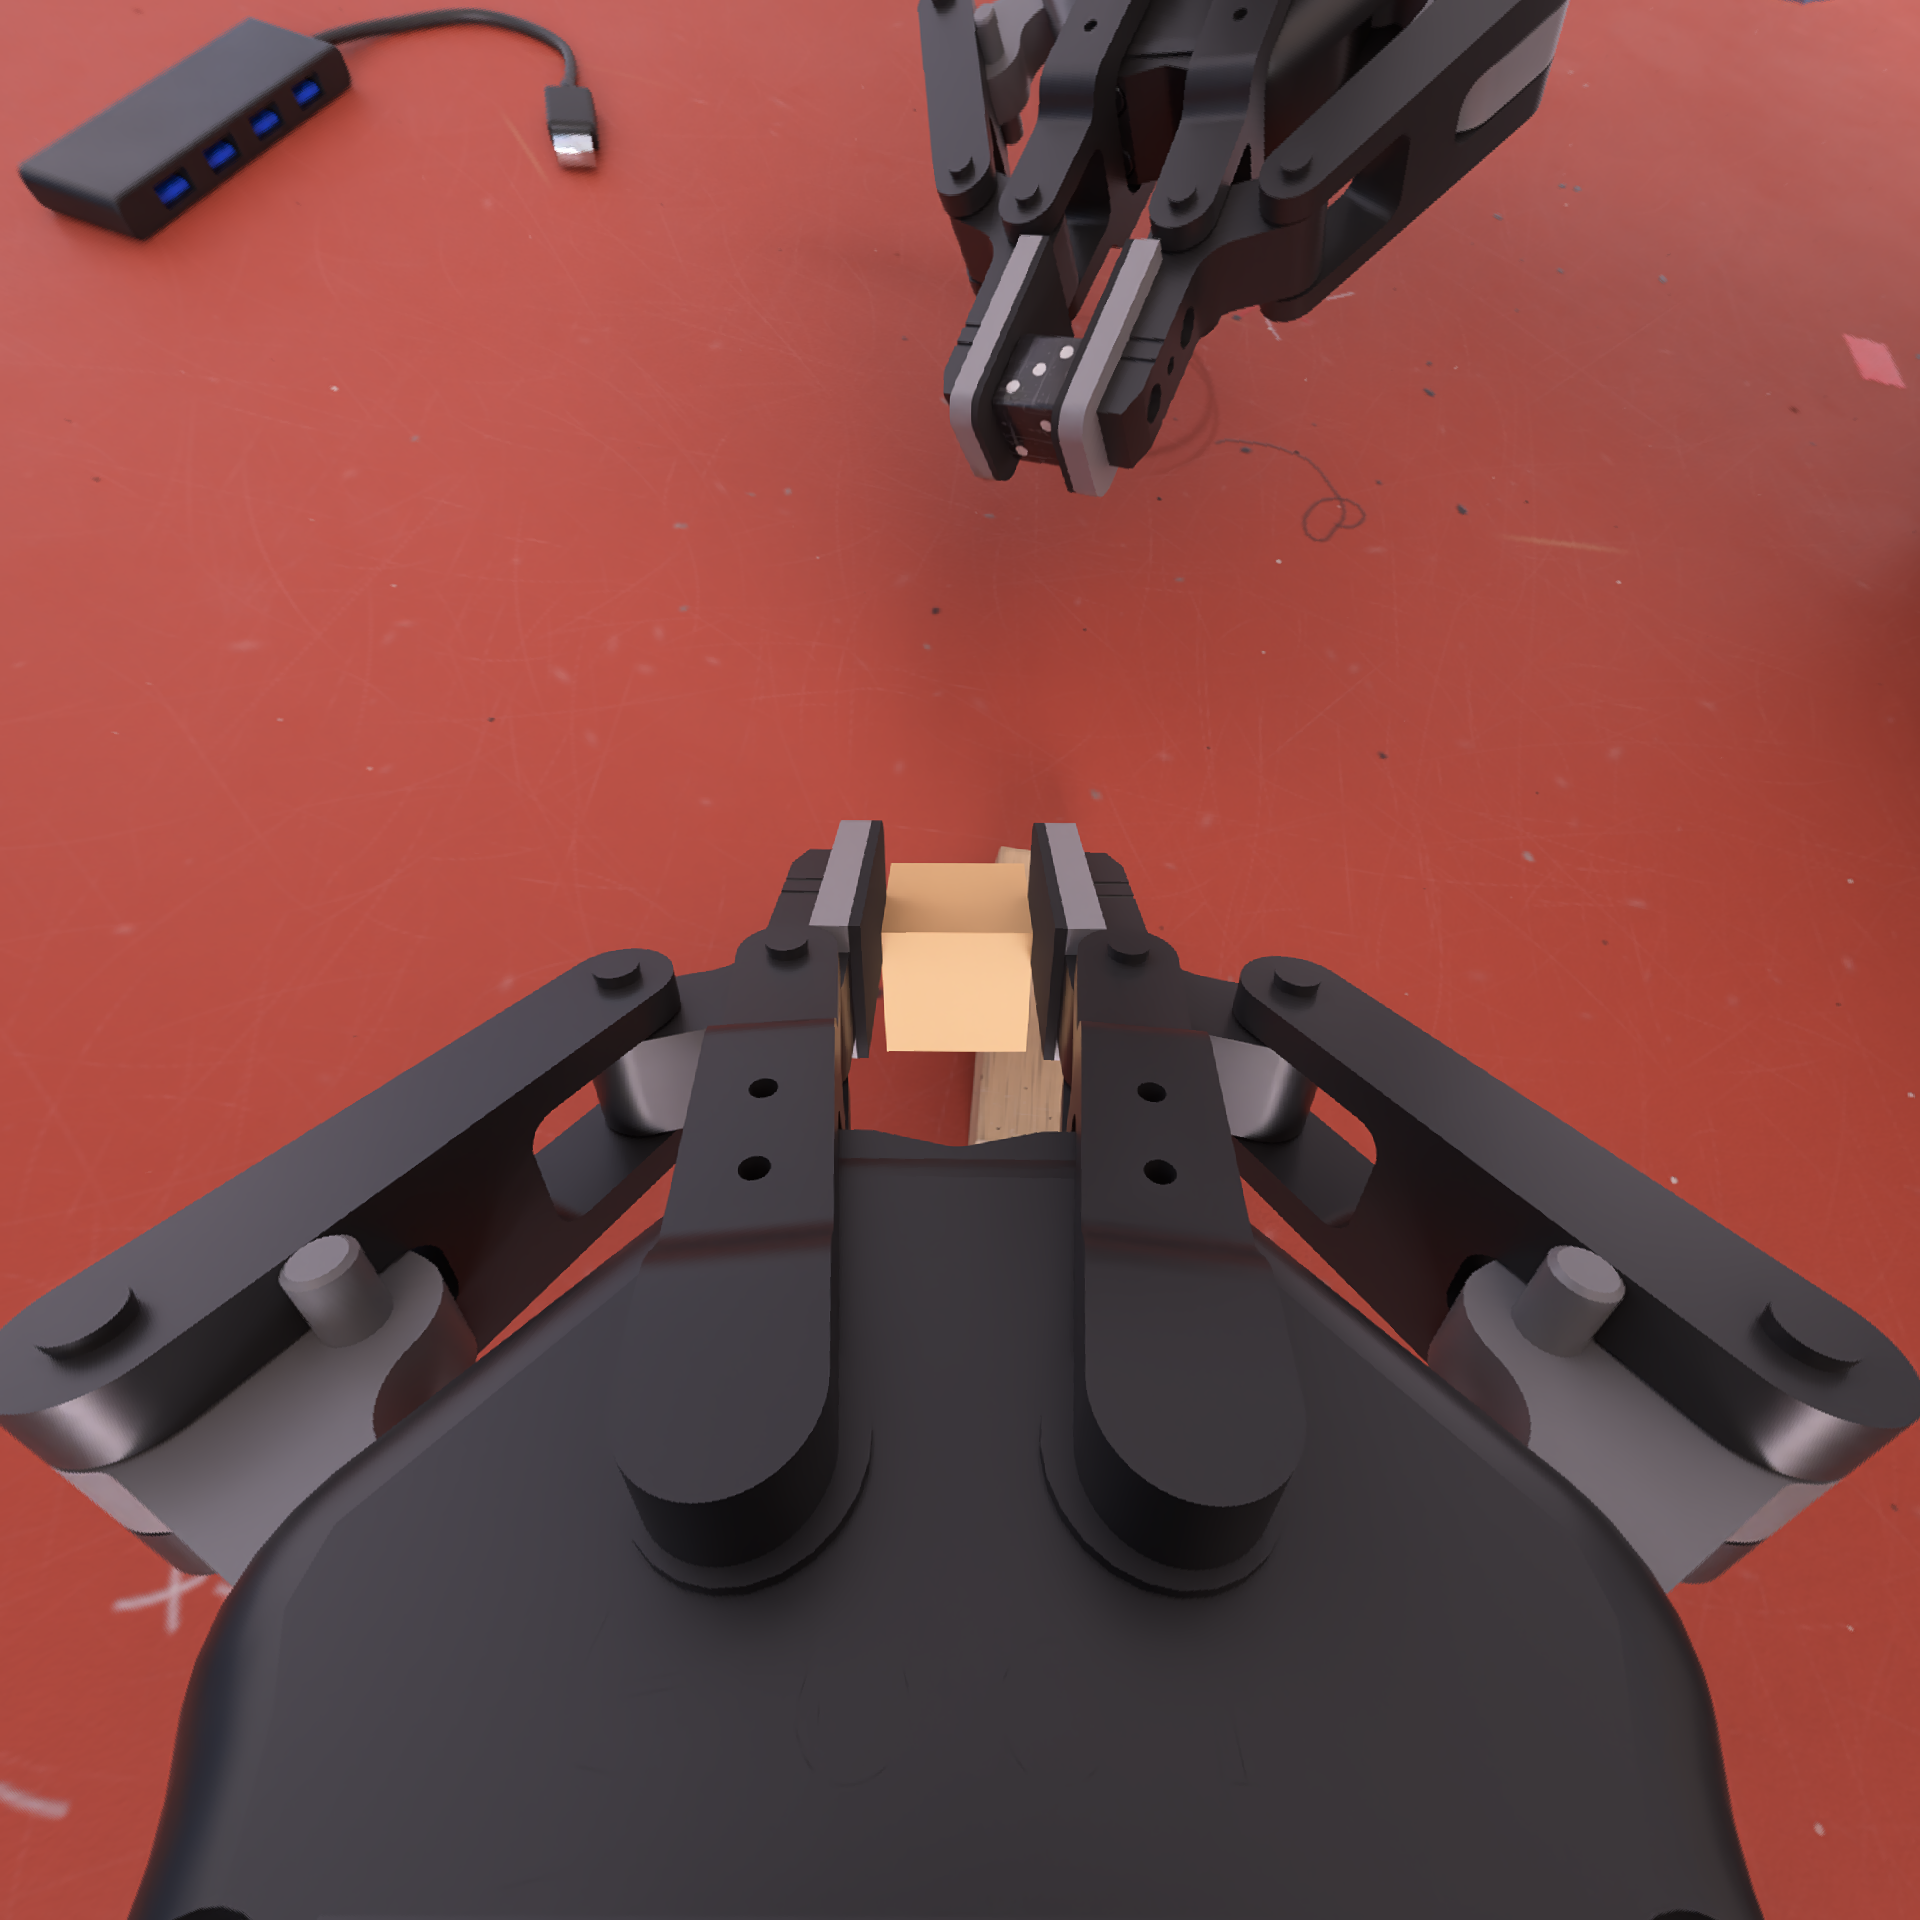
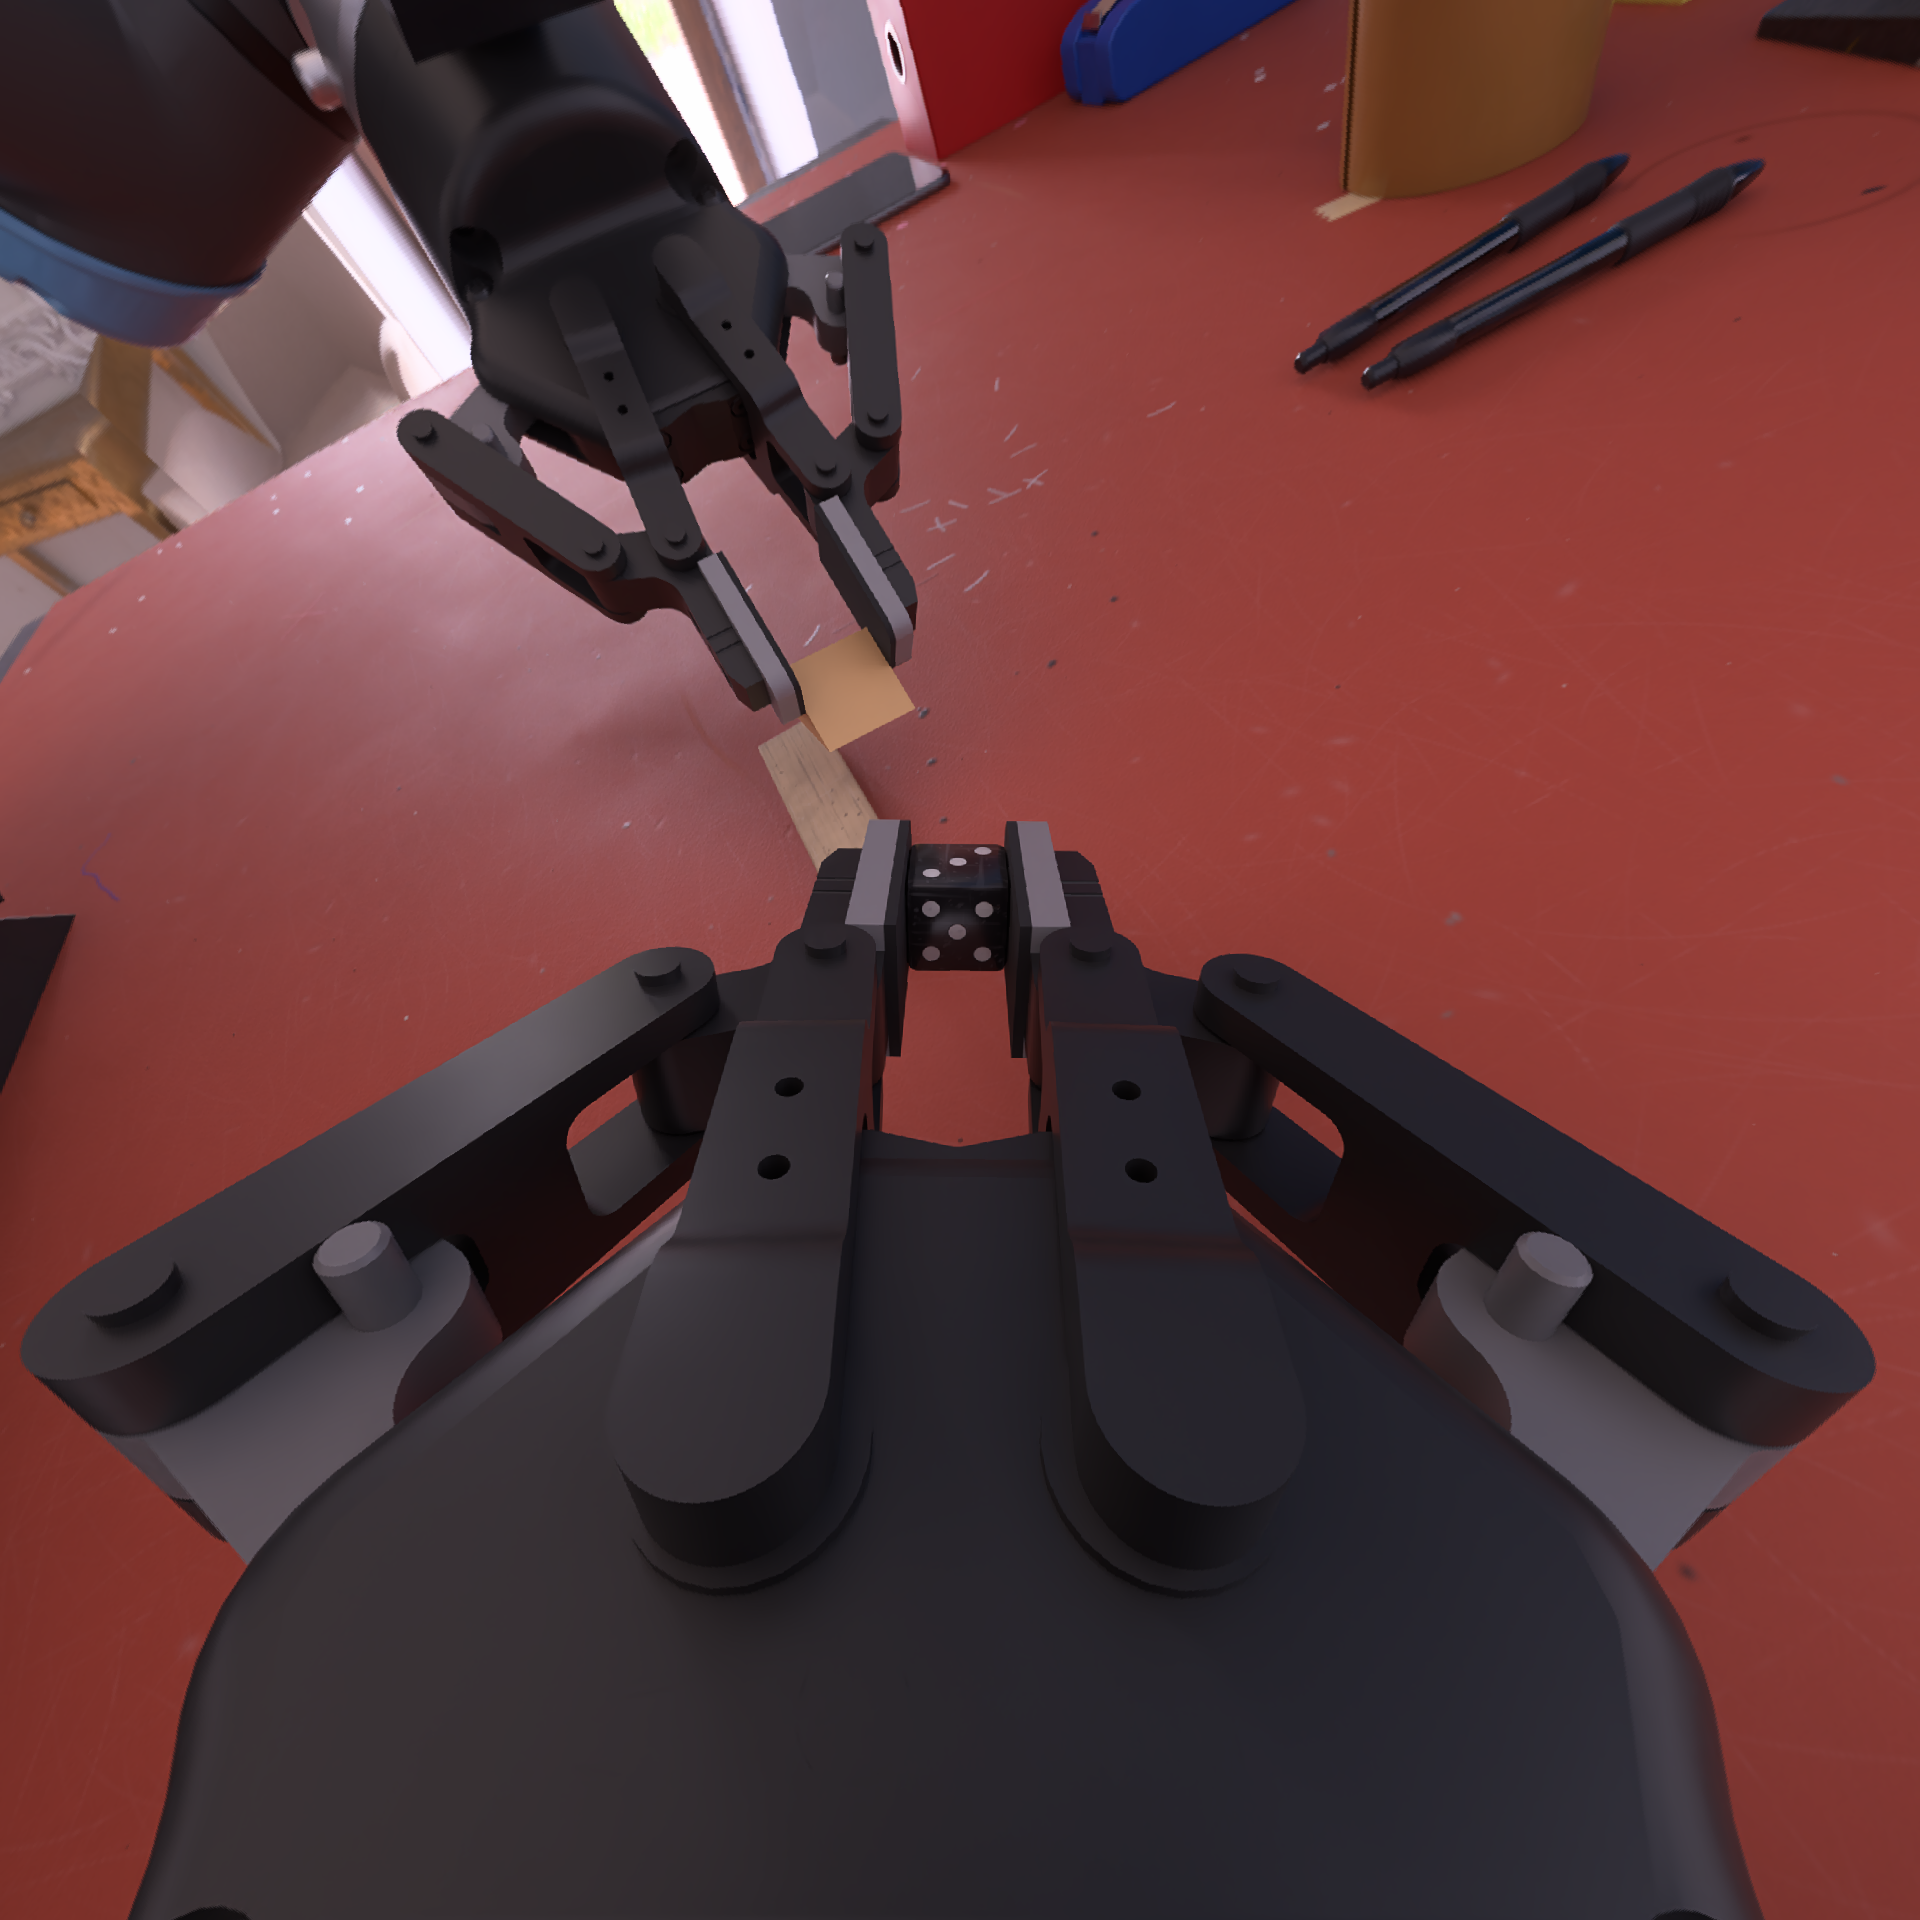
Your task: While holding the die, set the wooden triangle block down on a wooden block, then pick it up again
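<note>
My left gripper (image 1: pixel 956 883) is shut on the light wooden triangle block (image 1: pixel 956 987) and holds it just above a pale flat wooden block (image 1: pixel 1018 1101) that lies on the red table. In the right wrist view the left gripper (image 2: pixel 847 681) holds the triangle block (image 2: pixel 852 691) over one end of that wooden block (image 2: pixel 816 795); I cannot tell whether they touch. My right gripper (image 2: pixel 958 883) is shut on a black die (image 2: pixel 958 920) with white dots. In the left wrist view the right gripper (image 1: pixel 1039 447) holds the die (image 1: pixel 1034 390) above the table, farther off.
A black USB hub (image 1: pixel 187 125) with its cable lies far left. In the right wrist view, two dark pens (image 2: pixel 1538 270) lie at the right, with a tan cylinder (image 2: pixel 1475 94), a red box (image 2: pixel 977 62) and a blue object (image 2: pixel 1153 42) at the back. The table edge runs at the left.
</note>
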`<state>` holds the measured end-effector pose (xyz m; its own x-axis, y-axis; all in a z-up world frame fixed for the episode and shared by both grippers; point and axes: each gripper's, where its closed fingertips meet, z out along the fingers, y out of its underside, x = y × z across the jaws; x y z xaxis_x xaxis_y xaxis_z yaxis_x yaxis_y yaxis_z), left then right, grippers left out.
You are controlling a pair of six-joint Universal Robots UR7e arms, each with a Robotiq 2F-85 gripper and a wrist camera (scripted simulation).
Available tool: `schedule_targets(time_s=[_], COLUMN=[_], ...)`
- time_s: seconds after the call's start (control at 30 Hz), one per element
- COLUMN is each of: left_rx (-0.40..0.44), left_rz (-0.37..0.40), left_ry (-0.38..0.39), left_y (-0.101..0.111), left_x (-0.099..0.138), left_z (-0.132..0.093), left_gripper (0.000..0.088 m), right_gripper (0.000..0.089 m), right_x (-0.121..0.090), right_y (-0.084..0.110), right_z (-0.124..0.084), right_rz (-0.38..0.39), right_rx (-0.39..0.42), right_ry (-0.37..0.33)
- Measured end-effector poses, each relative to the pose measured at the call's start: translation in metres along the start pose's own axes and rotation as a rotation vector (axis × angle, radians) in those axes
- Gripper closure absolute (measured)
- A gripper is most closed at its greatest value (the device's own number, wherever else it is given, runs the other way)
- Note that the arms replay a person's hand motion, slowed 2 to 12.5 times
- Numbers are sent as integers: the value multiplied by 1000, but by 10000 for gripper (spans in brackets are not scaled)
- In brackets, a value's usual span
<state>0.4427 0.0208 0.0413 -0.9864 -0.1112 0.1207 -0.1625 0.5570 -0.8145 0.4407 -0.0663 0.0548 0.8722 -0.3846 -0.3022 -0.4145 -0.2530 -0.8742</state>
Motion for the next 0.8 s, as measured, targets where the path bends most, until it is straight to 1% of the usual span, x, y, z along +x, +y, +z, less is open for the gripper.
schedule_targets(time_s=[0.17, 0.33, 0.47, 0.57, 0.67, 0.8], left_rx=[8, 18, 39, 46, 50, 56], left_rz=[18, 30, 25, 14, -8, -35], left_ry=[-33, -61, -56, -41, -20, 15], left_y=[-4, -12, -22, -28, -33, -37], left_x=[-10, -27, -42, -53, -61, -65], left_z=[-5, -13, -17, -19, -20, -21], left_gripper=[632, 632, 632, 632, 632, 632], right_gripper=[734, 734, 734, 734, 734, 734], right_x=[6, 17, 24, 28, 38, 50], right_y=[-10, -24, -40, -51, -58, -62], right_z=[-1, 0, 3, 8, 14, 25], right_rz=[15, 48, 97, 116, 105, 73], right_rx=[54, 116, 173, 203, 193, 138], right_ry=[11, 24, 9, 3, 37, 100])
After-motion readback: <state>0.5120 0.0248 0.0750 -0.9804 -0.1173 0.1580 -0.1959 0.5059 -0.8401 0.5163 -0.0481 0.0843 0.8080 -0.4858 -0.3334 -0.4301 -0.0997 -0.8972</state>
